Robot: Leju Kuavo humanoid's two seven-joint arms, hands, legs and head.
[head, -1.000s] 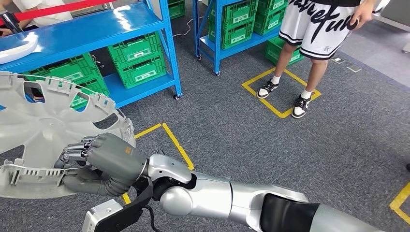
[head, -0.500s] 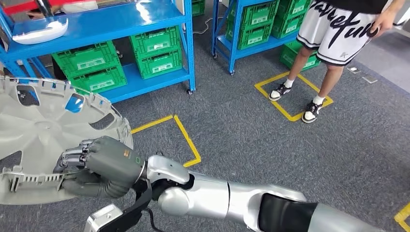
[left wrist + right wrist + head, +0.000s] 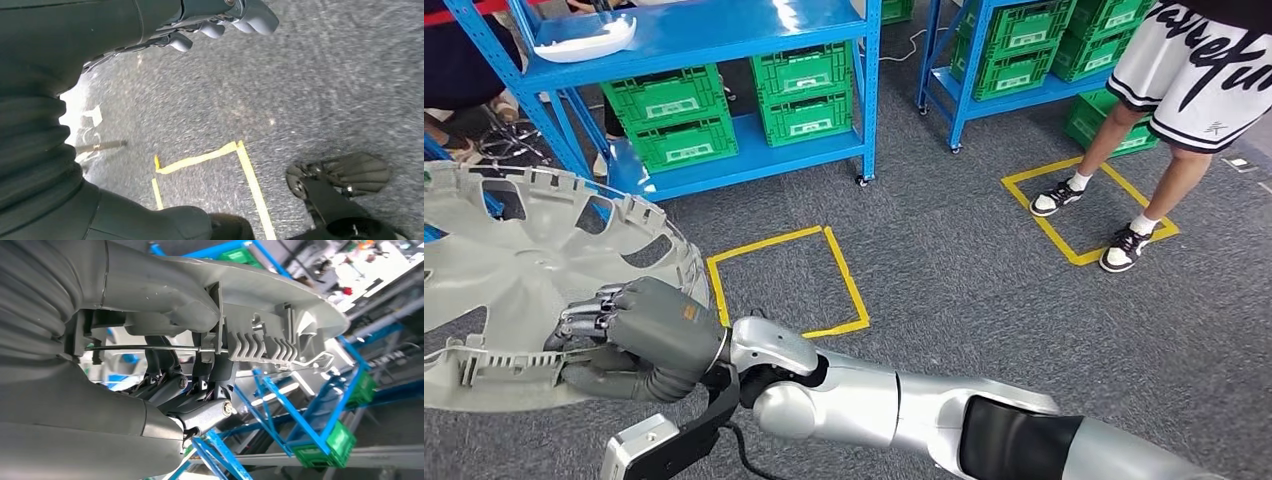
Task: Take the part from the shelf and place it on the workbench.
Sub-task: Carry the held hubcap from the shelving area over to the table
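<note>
My right robot hand (image 3: 639, 340) is clamped on the rim of the part (image 3: 519, 290), a big grey wheel cover held out in front of me, inner side up, above the grey carpet floor (image 3: 984, 290). In the head view my fingers (image 3: 584, 318) curl over the ribbed edge while my thumb presses from beneath, and the silver forearm runs back toward the lower right. From the right wrist view, the thumb (image 3: 165, 305) lies flat against the cover's edge, right beside the row of moulded clips (image 3: 260, 345), with a thin wire ring passing through them.

My left robot hand (image 3: 220, 22) hangs over the carpet holding nothing, its fingers loosely curled and apart.

Taking the part as my landmark: just beyond it stands a blue shelf (image 3: 724, 35) carrying green crates (image 3: 734, 105) on its lower level and a white moulded piece (image 3: 584, 38) on the upper level. On the carpet to the right of the part, close by, is a yellow tape square (image 3: 784, 285). Further right, well apart from the part, a person (image 3: 1164, 110) in white printed shorts stands with their shoes on a second tape square (image 3: 1089, 210). Behind that person is another blue shelf (image 3: 1004, 60) stacked with green crates.
</note>
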